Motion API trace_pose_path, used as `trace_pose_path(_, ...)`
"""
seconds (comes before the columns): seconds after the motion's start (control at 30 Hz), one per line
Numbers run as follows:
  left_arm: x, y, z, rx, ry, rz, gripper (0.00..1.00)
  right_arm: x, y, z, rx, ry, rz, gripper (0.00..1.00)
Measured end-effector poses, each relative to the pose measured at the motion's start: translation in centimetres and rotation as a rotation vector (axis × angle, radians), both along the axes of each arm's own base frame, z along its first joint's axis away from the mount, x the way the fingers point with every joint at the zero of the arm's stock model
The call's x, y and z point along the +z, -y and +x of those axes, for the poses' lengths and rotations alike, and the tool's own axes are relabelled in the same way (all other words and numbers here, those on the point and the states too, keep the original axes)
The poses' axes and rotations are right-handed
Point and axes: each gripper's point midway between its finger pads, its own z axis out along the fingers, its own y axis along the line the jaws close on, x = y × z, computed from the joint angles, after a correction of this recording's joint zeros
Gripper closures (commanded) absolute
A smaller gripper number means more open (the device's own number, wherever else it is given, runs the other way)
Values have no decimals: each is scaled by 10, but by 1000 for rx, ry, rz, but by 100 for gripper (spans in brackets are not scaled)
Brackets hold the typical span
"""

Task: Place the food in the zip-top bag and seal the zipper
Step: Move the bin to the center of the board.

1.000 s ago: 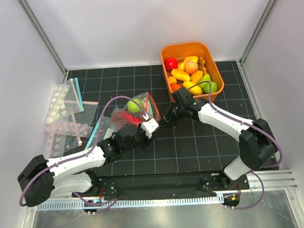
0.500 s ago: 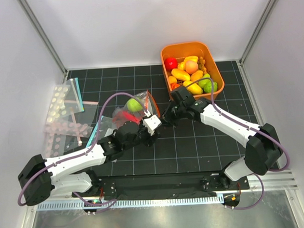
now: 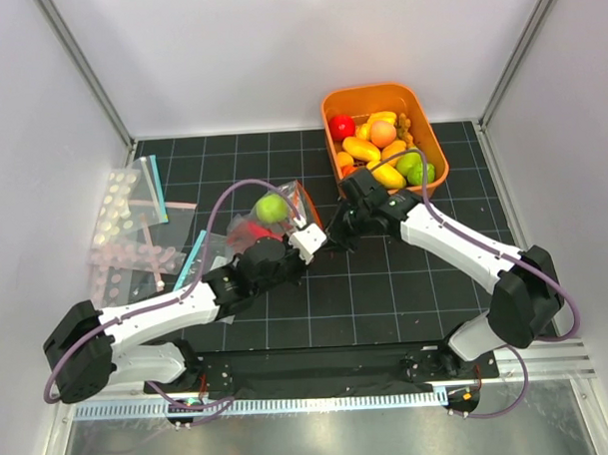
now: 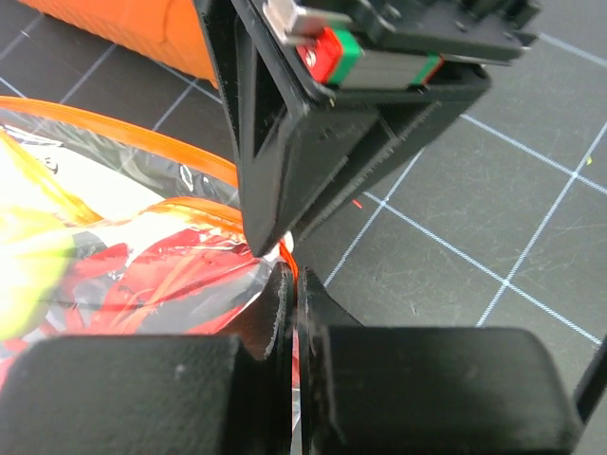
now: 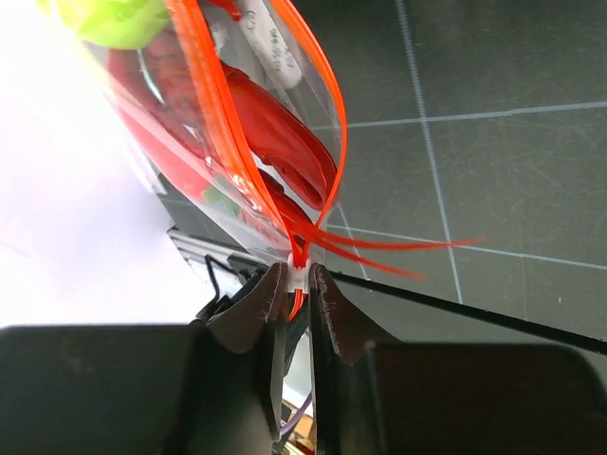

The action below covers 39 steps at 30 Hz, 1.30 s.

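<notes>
Red-orange zipper (image 5: pixel 226 114) sits pinched between the nearly closed fingers of both right gripper (image 5: pixel 297 280) and left gripper (image 4: pixel 294 284); beyond their tips, the zip-top bag (image 3: pixel 284 216) holds lobster (image 5: pixel 285 142) and green fruit (image 3: pixel 271 208).

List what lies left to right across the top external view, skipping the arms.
Pile of flat clear plastic bags → clear crinkly zip-top bag with red and green toy food inside → orange plastic bin of toy produce.
</notes>
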Motion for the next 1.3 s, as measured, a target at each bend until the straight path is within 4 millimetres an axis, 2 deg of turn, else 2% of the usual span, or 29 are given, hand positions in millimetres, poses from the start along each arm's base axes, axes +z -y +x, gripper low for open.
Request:
trace_pose_path(0.23, 15, -10, -13, -6, -10, -68, 100, 6, -5, 5, 38, 5, 34, 99)
trace_pose_path(0.57, 11, -17, -28, -21, -88, -83, 100, -14, -16, 15, 77, -9, 24, 99)
trace_pose_path(0.77, 16, -17, -32, -23, -103, -109, 100, -14, -19, 24, 87, 22, 26, 99)
trace_pose_path(1.0, 13, -19, -35, -16, -131, -110, 100, -21, -22, 36, 88, 41, 36, 99)
trace_pose_path(1.3, 17, -23, -40, -8, -142, -143, 100, -20, -31, 61, 94, 124, 85, 99)
